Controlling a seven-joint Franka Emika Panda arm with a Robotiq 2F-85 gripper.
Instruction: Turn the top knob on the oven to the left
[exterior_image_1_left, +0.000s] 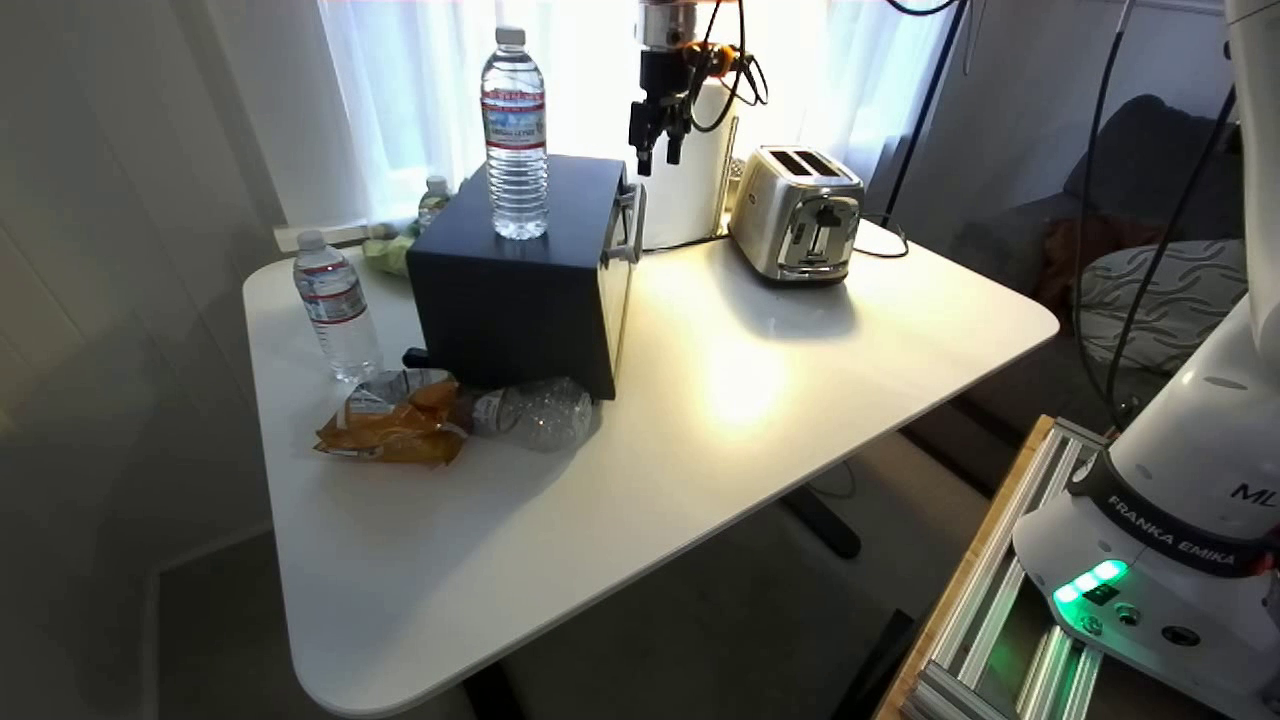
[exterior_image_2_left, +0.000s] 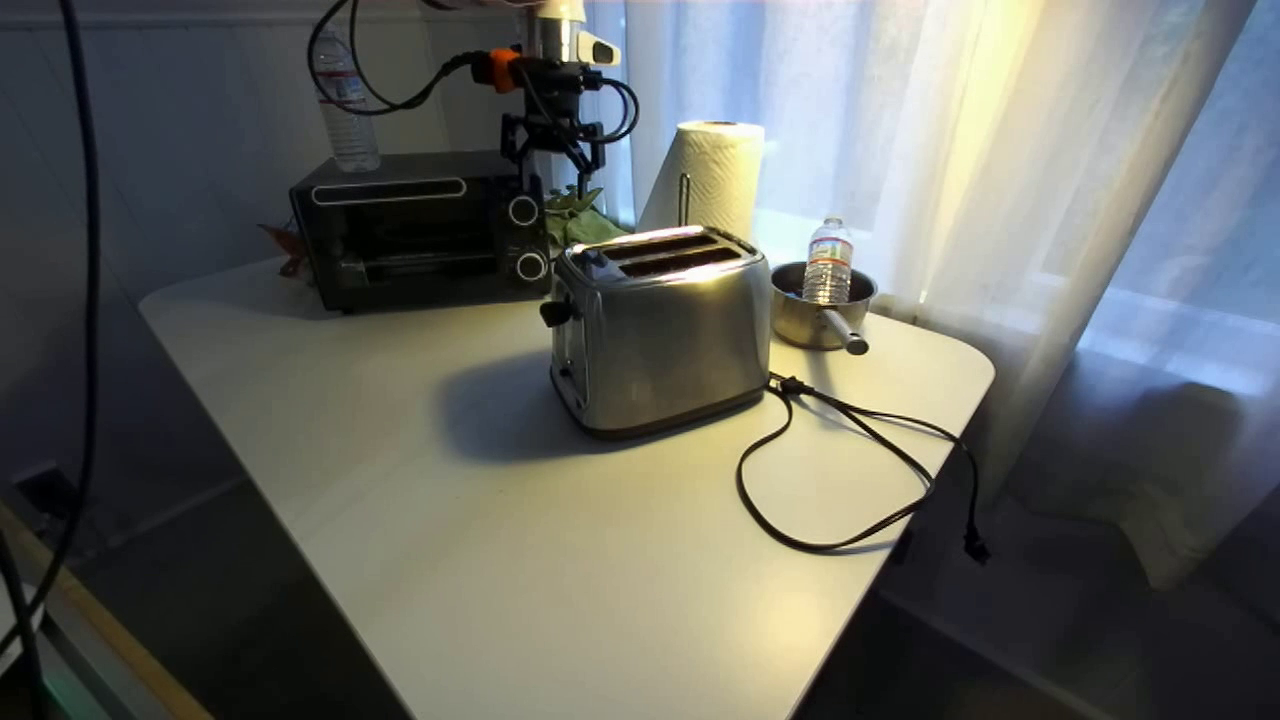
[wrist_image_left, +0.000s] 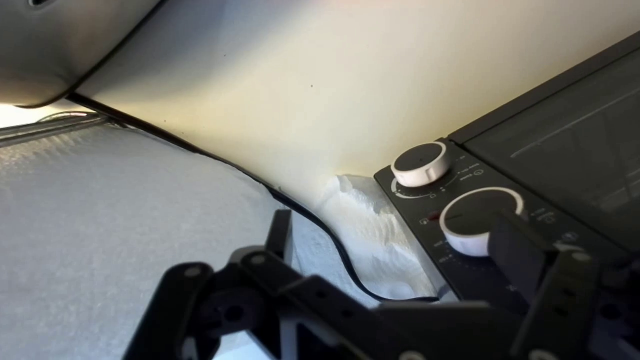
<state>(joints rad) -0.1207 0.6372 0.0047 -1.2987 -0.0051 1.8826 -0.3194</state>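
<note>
End effector (exterior_image_1_left: 660, 160): one, fingers parted. Oven (exterior_image_2_left: 420, 235): black, on the table (exterior_image_1_left: 480, 540), just beside the end effector, its top knob (wrist_image_left: 472, 215) near one fingertip (contact cannot be told). Toaster (exterior_image_2_left: 690, 350): silver, apart from it.

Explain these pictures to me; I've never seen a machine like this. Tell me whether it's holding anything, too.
The machine is a white robot arm ending in a black gripper with two fingers. Two pictures come from cameras outside it; the third comes from one on its wrist.

On the white table are a black oven, a silver toaster, a paper towel roll, a pot with a bottle in it, and an orange bag. A water bottle stands on the oven.

Nothing is held: the gripper is open. Its job is turning the oven's top knob; in the wrist view a finger partly covers that knob, but whether they touch I can't tell.
</note>
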